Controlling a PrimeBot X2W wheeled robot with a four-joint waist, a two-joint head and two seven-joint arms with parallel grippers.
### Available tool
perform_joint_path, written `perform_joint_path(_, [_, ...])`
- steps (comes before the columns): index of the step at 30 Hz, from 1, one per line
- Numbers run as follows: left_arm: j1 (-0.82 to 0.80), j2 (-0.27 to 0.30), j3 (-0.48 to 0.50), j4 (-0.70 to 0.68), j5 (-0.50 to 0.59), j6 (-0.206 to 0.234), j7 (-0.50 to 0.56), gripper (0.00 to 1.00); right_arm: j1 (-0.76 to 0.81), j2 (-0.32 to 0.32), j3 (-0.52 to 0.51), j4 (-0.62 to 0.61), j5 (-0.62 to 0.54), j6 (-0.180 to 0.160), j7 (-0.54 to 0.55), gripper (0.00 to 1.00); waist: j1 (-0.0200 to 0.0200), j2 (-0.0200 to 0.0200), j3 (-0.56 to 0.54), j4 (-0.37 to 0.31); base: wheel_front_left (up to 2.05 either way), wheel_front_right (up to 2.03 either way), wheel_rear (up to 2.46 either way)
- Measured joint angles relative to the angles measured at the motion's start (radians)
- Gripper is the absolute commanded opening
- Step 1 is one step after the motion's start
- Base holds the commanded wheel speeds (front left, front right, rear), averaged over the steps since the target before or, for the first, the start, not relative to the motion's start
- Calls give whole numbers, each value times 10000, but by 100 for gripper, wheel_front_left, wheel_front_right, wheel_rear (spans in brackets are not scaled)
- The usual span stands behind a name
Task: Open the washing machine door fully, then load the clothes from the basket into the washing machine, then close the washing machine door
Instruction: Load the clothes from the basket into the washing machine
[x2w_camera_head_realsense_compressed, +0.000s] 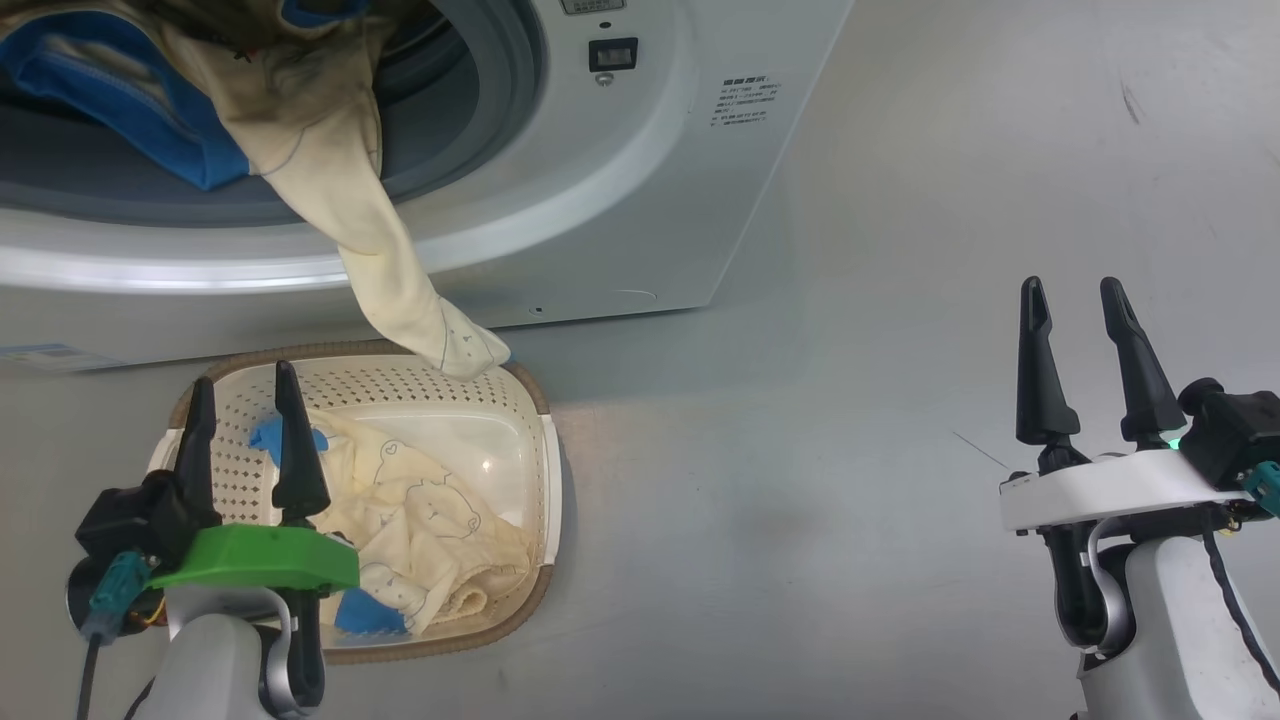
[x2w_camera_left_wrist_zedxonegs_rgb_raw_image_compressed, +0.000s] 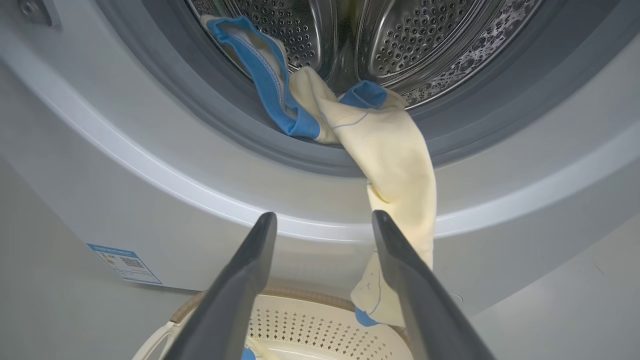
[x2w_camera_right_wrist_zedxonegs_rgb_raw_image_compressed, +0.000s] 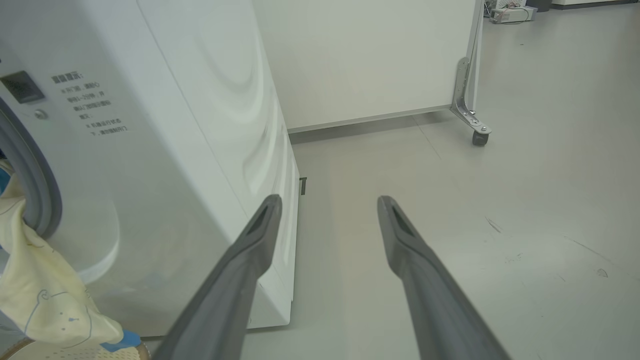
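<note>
Garment (x2w_camera_head_realsense_compressed: 370, 240) draped out of washing machine (x2w_camera_head_realsense_compressed: 640, 200) into basket (x2w_camera_head_realsense_compressed: 548, 470).
Its lower end rests at the basket rim; second garment (x2w_camera_head_realsense_compressed: 430, 520) lies inside. Left fingers (x2w_camera_head_realsense_compressed: 290, 450) above basket, right fingers (x2w_camera_head_realsense_compressed: 1035, 370) over floor (x2w_camera_head_realsense_compressed: 800, 450): both spread, empty.

Tapered black fingers (x2w_camera_head_realsense_compressed: 1040, 370), left gripper (x2w_camera_head_realsense_compressed: 245, 373) — green bracket, right gripper (x2w_camera_head_realsense_compressed: 1070, 282) — white bracket, teal connectors (x2w_camera_head_realsense_compressed: 112, 590)
</note>
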Motion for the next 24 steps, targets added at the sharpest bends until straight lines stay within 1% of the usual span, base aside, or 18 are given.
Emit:
perform_joint_path(9, [65, 6, -303, 84, -1164, -194, 0, 100, 5, 10, 230, 0, 2, 0, 0, 100, 0, 0, -3, -229, 0, 0, 0])
perform_joint_path(12, [64, 10, -435, 286, -1526, -362, 17, 100, 5, 35, 286, -2, 2, 0, 2, 100, 0, 0, 42, -363, 0, 0, 0])
perform_joint_path(13, [64, 10, -435, 286, -1526, -362, 17, 100, 5, 35, 286, -2, 2, 0, 2, 100, 0, 0, 42, -363, 0, 0, 0])
perform_joint_path(14, [59, 8, -474, 414, -1747, -378, 29, 100, 5, 33, 291, -4, 2, 0, 2, 100, 0, 0, 89, -450, 0, 0, 0])
perform_joint_path(24, [-404, 12, -704, 876, -2247, -901, 249, 100, 2, 56, 401, -8, 19, 0, 0, 100, 0, 0, 360, -946, 0, 0, 0])
